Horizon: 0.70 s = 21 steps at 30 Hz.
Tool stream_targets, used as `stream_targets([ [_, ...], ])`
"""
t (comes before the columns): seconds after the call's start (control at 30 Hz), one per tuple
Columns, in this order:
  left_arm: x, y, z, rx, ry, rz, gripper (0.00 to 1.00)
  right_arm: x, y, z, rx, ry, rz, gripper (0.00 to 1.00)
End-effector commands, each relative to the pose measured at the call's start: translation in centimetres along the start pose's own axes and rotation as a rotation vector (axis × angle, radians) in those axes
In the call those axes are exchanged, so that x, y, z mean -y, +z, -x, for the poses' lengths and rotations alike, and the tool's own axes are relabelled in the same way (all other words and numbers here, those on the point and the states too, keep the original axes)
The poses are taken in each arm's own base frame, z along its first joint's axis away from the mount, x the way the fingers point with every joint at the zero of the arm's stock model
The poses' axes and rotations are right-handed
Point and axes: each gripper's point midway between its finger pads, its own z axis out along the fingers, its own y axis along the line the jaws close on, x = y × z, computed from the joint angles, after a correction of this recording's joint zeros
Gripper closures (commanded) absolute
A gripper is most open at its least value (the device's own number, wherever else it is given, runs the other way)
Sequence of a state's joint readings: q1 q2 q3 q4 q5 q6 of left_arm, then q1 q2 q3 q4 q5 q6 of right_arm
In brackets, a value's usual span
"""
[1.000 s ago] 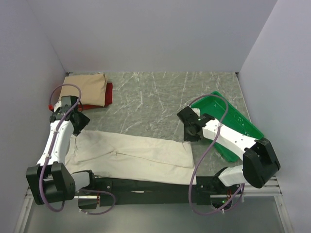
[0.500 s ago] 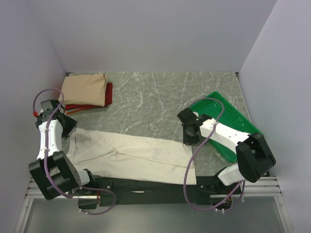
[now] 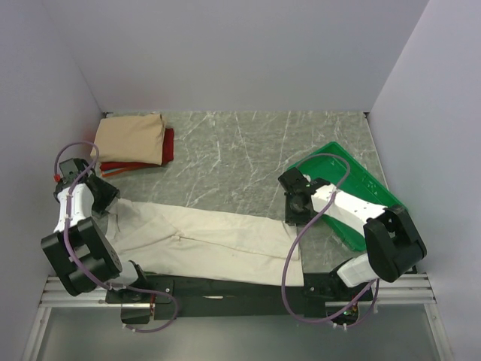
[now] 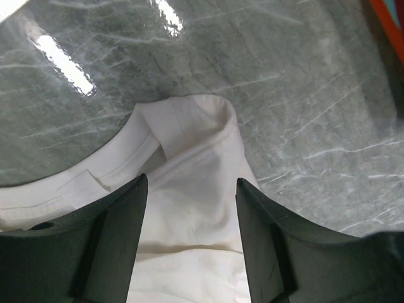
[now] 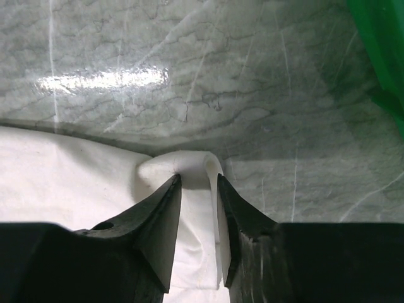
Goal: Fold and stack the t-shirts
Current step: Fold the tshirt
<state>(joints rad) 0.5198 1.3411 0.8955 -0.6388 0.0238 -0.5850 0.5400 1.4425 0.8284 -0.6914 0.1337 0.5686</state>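
Nearest the arm bases, the cream t-shirt (image 3: 210, 241) lay folded into a long band along the near edge of the table (image 3: 240, 150), apparently stretched out between the two arms so its ends could be squared for the next fold. At its left end, the left gripper (image 4: 189, 189) stood with jaws well apart over the collar, holding nothing, the cloth resting slack beneath. At the opposite end, the right gripper (image 5: 197, 183) had a raised fold of the shirt's edge between narrowly parted fingers; whether it was pinching or letting go could not be told. Just beyond the right arm sat the green tray (image 3: 368, 184), tilted and partly under the arm. Farther back, in the left corner, the tan t-shirt (image 3: 131, 139) lay folded on top of the red t-shirt (image 3: 167, 144), probably the stack awaiting the cream one.

A second before, the left arm reached farther out, its gripper near that stack; it had since drawn back toward the left wall. The right gripper had barely shifted, and the shirt's left end had gathered slightly.
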Motion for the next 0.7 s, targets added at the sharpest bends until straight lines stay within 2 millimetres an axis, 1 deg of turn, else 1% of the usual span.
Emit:
stream_targets([
  [0.0,0.6,1.1,0.0,-0.012,0.03,-0.054,0.36,-0.6,-0.2,0.9,0.037,-0.002,0.047,0.63],
  [0.2,0.4,2.3,-0.6,-0.051,0.028,-0.043,0.36,-0.4,0.1,1.0,0.046,0.013,0.057,0.63],
  [0.33,0.7,3.1,-0.7,-0.067,0.01,-0.051,0.37,-0.3,0.2,1.3,0.051,0.03,0.079,0.63],
  [0.37,0.9,3.3,-0.4,-0.058,0.005,-0.054,0.37,-0.2,0.3,1.3,0.049,0.033,0.081,0.63],
  [0.53,0.7,4.3,-0.7,-0.077,-0.003,-0.044,0.39,-0.1,0.5,1.7,0.037,0.041,0.102,0.62],
  [0.67,0.7,4.7,-0.8,-0.079,-0.005,-0.043,0.4,-0.7,0.8,1.7,0.02,0.024,0.133,0.62],
])
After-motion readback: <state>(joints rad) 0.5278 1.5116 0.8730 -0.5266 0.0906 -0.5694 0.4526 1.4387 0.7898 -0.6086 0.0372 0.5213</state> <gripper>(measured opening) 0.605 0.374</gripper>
